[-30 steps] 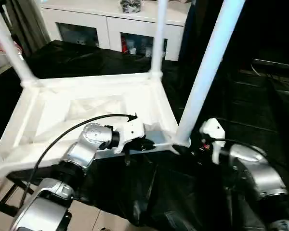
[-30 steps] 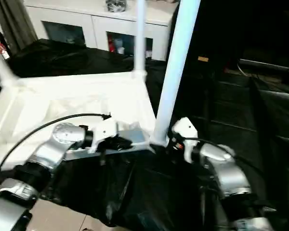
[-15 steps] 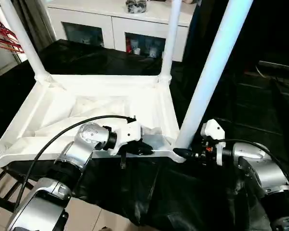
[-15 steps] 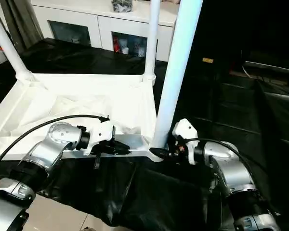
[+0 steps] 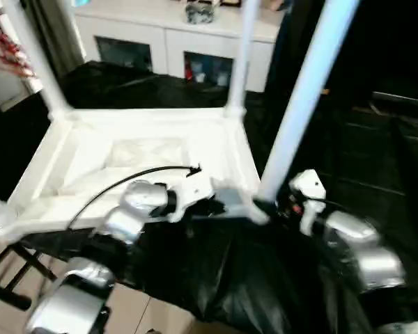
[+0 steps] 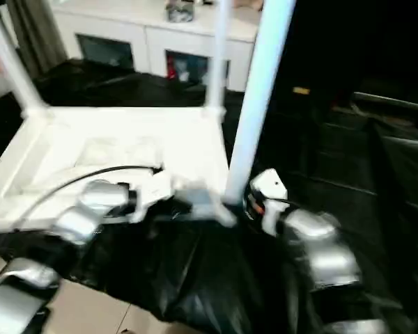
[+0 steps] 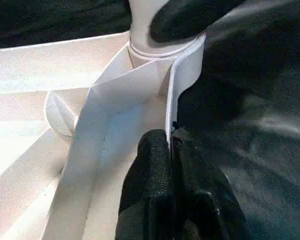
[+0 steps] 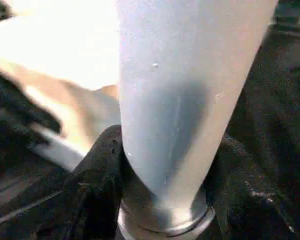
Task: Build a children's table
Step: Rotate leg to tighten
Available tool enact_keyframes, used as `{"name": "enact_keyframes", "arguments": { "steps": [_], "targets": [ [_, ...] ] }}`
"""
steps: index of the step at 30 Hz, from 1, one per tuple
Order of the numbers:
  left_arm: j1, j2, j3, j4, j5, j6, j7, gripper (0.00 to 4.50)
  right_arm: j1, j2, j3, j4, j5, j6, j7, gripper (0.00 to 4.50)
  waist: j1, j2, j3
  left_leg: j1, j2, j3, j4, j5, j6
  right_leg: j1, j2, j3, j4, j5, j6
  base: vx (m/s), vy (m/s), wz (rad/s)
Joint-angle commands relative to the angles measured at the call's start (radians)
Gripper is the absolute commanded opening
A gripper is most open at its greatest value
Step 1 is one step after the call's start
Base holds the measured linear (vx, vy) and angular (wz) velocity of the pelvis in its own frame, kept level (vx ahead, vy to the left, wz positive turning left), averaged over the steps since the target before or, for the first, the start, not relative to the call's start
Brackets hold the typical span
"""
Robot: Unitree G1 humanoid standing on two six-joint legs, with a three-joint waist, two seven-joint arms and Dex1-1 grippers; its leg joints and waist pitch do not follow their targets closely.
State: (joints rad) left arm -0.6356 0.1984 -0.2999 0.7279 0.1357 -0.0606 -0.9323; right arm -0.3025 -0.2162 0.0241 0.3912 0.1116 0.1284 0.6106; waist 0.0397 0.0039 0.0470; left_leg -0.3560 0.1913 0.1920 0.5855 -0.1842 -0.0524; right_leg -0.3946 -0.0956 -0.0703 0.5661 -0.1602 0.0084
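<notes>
Home-like room: white glass-door cabinet (image 5: 174, 49), curtain (image 5: 52, 31).

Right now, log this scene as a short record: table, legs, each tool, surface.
table: children's table upside down, ribbed underside up
legs: four stand in corner sockets; near leg by the right arm
left tool: shut on the table's near rim
right tool: fingers on both sides of the near leg's base
surface: black sheet
behind: white cabinet

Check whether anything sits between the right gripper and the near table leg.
Nothing visible does. The right gripper has its black fingers on both sides of the near leg, low by its corner socket. The left gripper is shut on the tabletop rim beside it.
</notes>
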Motion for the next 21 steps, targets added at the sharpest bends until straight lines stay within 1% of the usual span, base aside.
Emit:
{"name": "enact_keyframes", "arguments": {
  "steps": [1,2,3,4,5,6,7,8,9,10,11,12,13,14,15,16,17,18,19,20,21],
  "targets": [
    [-0.039,-0.1,-0.008,0.044,0.014,0.049,0.149,0.0,0.009,0.119,0.071,0.053,-0.034,0.046,-0.105,1.99,-0.022,0.011,-0.032,0.05,0.026,-0.039,-0.071,-0.574,-0.034,-0.007,-0.048,-0.011,-0.139,-0.766,-0.042,-0.075,0.023,-0.03],
    [-0.048,-0.123,-0.006,0.056,0.017,0.056,0.181,0.0,-0.002,0.153,0.068,0.064,-0.046,0.051,-0.158,1.99,-0.037,0.024,-0.023,0.062,0.031,-0.051,-0.08,-0.658,-0.039,0.001,-0.034,-0.049,-0.158,-0.744,-0.024,-0.075,0.023,-0.03],
    [-0.056,-0.136,-0.006,0.063,0.019,0.058,0.198,0.0,-0.014,0.175,0.066,0.076,-0.054,0.053,-0.194,1.99,-0.048,0.028,-0.021,0.058,0.037,-0.059,-0.09,-0.702,-0.042,0.018,-0.031,-0.068,-0.156,-0.701,-0.02,-0.059,0.05,-0.09],
    [-0.067,-0.15,-0.007,0.075,0.025,0.053,0.213,0.0,-0.037,0.199,0.066,0.1,-0.067,0.049,-0.23,1.99,-0.04,0.047,-0.021,0.0,0.071,-0.08,-0.151,-0.803,-0.051,0.093,-0.027,-0.058,-0.059,-0.534,-0.04,-0.091,0.065,-0.11],
    [-0.071,-0.154,-0.007,0.079,0.028,0.051,0.217,0.0,-0.043,0.205,0.067,0.106,-0.071,0.046,-0.235,1.99,0.008,0.062,-0.022,-0.071,0.077,-0.035,-0.229,-0.95,-0.091,0.137,0.003,-0.061,0.102,-0.23,-0.087,-0.091,0.065,-0.11],
    [-0.076,-0.158,-0.007,0.084,0.03,0.046,0.22,0.0,-0.052,0.212,0.072,0.114,-0.076,0.037,-0.235,1.99,0.028,0.058,-0.02,-0.043,0.078,-0.009,-0.243,-0.936,-0.067,0.096,0.015,-0.037,0.118,-0.185,-0.079,-0.084,0.014,0.13],
    [-0.08,-0.161,-0.006,0.089,0.032,0.043,0.222,0.0,-0.059,0.216,0.077,0.12,-0.08,0.03,-0.232,1.99,0.004,-0.027,-0.043,0.057,0.034,-0.024,-0.119,-0.7,-0.061,0.026,-0.052,0.044,0.004,-0.593,-0.033,0.036,-0.081,0.16],
    [-0.084,-0.161,-0.005,0.095,0.034,0.036,0.222,0.0,-0.062,0.217,0.079,0.12,-0.081,0.017,-0.234,1.99,0.003,-0.04,-0.033,0.09,-0.012,-0.036,0.067,-0.372,-0.016,-0.042,-0.158,0.053,-0.151,-1.058,-0.049,0.044,-0.07,-0.11],
    [-0.086,-0.157,-0.006,0.098,0.036,0.028,0.217,0.0,-0.061,0.22,0.069,0.116,-0.066,0.014,-0.227,1.99,0.013,-0.034,-0.04,0.019,-0.003,-0.057,0.044,-0.206,0.017,0.028,-0.174,0.077,-0.127,-1.022,-0.053,0.06,-0.055,-0.27],
    [-0.086,-0.151,-0.009,0.099,0.039,0.017,0.21,0.0,-0.059,0.222,0.06,0.111,-0.053,0.014,-0.226,2.55,0.027,-0.004,-0.037,-0.044,0.019,-0.066,-0.051,-0.094,-0.01,0.08,-0.117,0.018,-0.087,-0.801,-0.069,0.065,0.042,-0.5],
    [-0.084,-0.143,-0.012,0.098,0.04,0.011,0.199,0.0,-0.055,0.217,0.054,0.108,-0.045,0.009,-0.22,2.55,0.016,0.016,-0.048,-0.044,0.036,-0.074,-0.086,-0.157,-0.028,0.076,-0.064,0.002,-0.047,-0.507,-0.089,0.069,0.051,-0.28],
    [-0.081,-0.135,-0.01,0.101,0.043,0.001,0.189,0.0,-0.045,0.208,0.043,0.098,-0.048,0.005,-0.213,2.68,0.013,0.024,-0.049,-0.033,0.04,-0.076,-0.092,-0.233,-0.032,0.066,-0.056,0.004,-0.038,-0.423,-0.107,0.069,0.051,-0.28],
    [-0.081,-0.134,-0.01,0.101,0.043,0.001,0.189,0.0,-0.045,0.207,0.042,0.098,-0.048,0.005,-0.213,2.7,0.012,0.028,-0.048,-0.009,0.039,-0.068,-0.092,-0.391,-0.037,0.046,-0.06,0.02,-0.043,-0.416,-0.142,0.0,0.0,0.0],
    [-0.079,-0.126,-0.009,0.106,0.044,-0.008,0.183,0.0,-0.033,0.191,0.035,0.081,-0.047,0.009,-0.199,2.78,0.011,0.027,-0.054,-0.002,0.039,-0.065,-0.088,-0.402,-0.035,0.045,-0.068,0.031,-0.044,-0.35,-0.184,0.0,0.0,0.0],
    [-0.079,-0.125,-0.009,0.106,0.044,-0.009,0.183,0.0,-0.032,0.19,0.035,0.081,-0.047,0.009,-0.198,2.89,0.011,0.025,-0.053,-0.007,0.038,-0.062,-0.092,-0.392,-0.027,0.049,-0.065,0.032,-0.045,-0.328,-0.19,0.0,0.0,0.0],
    [-0.08,-0.116,-0.009,0.112,0.046,-0.023,0.178,0.0,-0.017,0.162,0.028,0.055,-0.038,0.013,-0.169,3.12,0.01,0.017,-0.052,-0.015,0.037,-0.059,-0.093,-0.365,-0.011,0.056,-0.064,0.032,-0.043,-0.295,-0.192,0.0,0.0,0.0],
    [-0.08,-0.116,-0.009,0.112,0.046,-0.023,0.178,0.0,-0.017,0.162,0.028,0.055,-0.038,0.013,-0.169,3.12,0.012,0.017,-0.055,-0.015,0.036,-0.057,-0.092,-0.348,-0.001,0.06,-0.065,0.031,-0.042,-0.285,-0.191,0.0,0.0,0.0],
    [-0.081,-0.114,-0.007,0.114,0.046,-0.025,0.177,0.0,-0.012,0.148,0.025,0.042,-0.035,0.014,-0.156,3.16,0.014,0.016,-0.056,-0.013,0.038,-0.052,-0.089,-0.325,0.016,0.057,-0.067,0.034,-0.043,-0.266,-0.195,0.0,0.0,0.0],
    [-0.081,-0.111,-0.005,0.117,0.045,-0.029,0.174,0.0,-0.005,0.129,0.021,0.028,-0.032,0.014,-0.139,3.22,0.014,0.017,-0.058,-0.014,0.038,-0.05,-0.089,-0.297,0.026,0.06,-0.068,0.034,-0.042,-0.246,-0.201,0.0,0.0,0.0],
    [-0.08,-0.106,-0.003,0.119,0.044,-0.034,0.172,0.0,0.002,0.107,0.023,0.013,-0.033,0.018,-0.12,3.33,0.016,0.018,-0.059,-0.013,0.039,-0.049,-0.088,-0.285,0.031,0.061,-0.068,0.033,-0.042,-0.235,-0.203,0.0,0.0,0.0],
    [-0.08,-0.097,0.0,0.123,0.042,-0.042,0.166,0.0,0.016,0.065,0.025,-0.017,-0.027,0.029,-0.078,3.47,0.02,0.014,-0.059,-0.009,0.041,-0.044,-0.086,-0.267,0.043,0.058,-0.067,0.034,-0.043,-0.213,-0.209,0.0,0.0,0.0]
  ]
}}
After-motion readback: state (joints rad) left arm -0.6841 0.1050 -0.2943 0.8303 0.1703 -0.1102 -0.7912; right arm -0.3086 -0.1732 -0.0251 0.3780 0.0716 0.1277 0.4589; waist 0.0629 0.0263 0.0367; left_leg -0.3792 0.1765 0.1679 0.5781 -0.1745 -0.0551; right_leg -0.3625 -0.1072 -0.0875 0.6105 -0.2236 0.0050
